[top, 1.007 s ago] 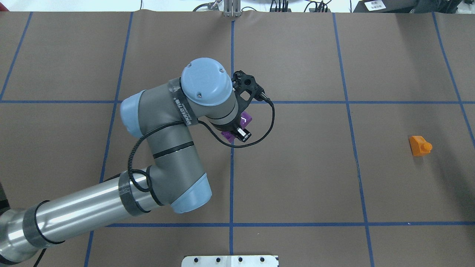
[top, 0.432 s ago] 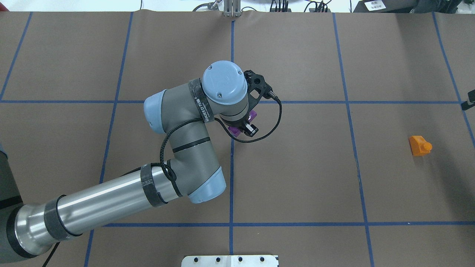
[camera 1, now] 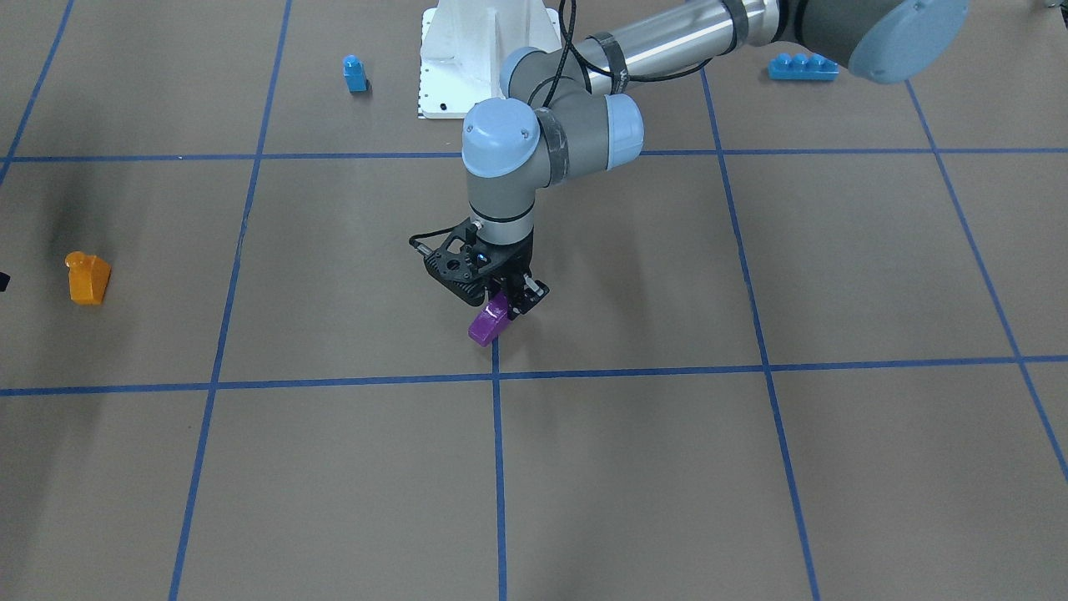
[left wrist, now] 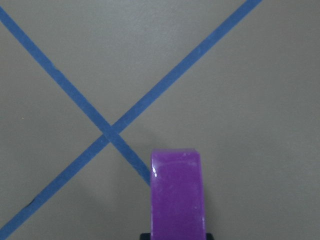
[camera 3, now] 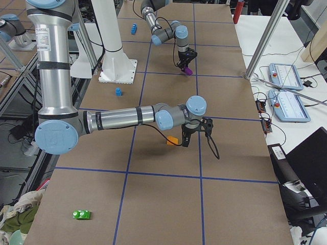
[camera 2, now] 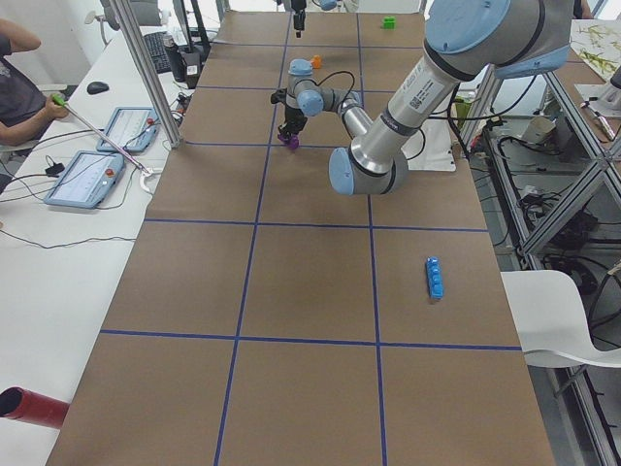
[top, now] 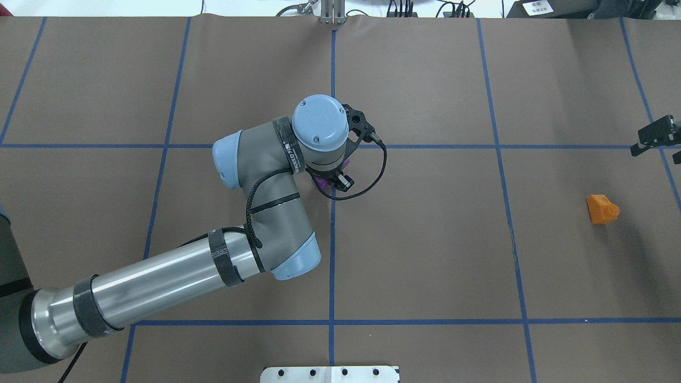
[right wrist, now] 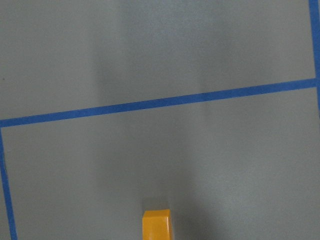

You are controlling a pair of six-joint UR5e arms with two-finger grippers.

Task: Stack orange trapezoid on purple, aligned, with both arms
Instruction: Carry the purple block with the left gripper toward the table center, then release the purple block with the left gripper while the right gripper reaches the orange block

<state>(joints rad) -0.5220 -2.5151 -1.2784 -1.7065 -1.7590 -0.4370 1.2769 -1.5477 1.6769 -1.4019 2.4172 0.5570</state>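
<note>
A long table [top: 425,239] covered in brown paper fills the middle of the room, with blue tape lines [top: 332,266] marking it into squares. Along one long side of the table runs a white desk [camera 2: 58,262] carrying two tablets [camera 2: 82,180], a mouse [camera 2: 97,87] and loose cables. A metal post [camera 2: 148,73] rises at that edge of the table. Beyond the table's other long side stand a white chair [camera 2: 572,311] and metal racks [camera 2: 568,209]. The light is even and the shadows on the table are soft.

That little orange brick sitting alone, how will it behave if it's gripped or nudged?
The orange trapezoid looks rigid and glossy, so it probably won't deform but could slip, especially gripped on its sloped side. Being small, it's likely light, so a nudge would probably slide it across the table rather than roll it.
</note>
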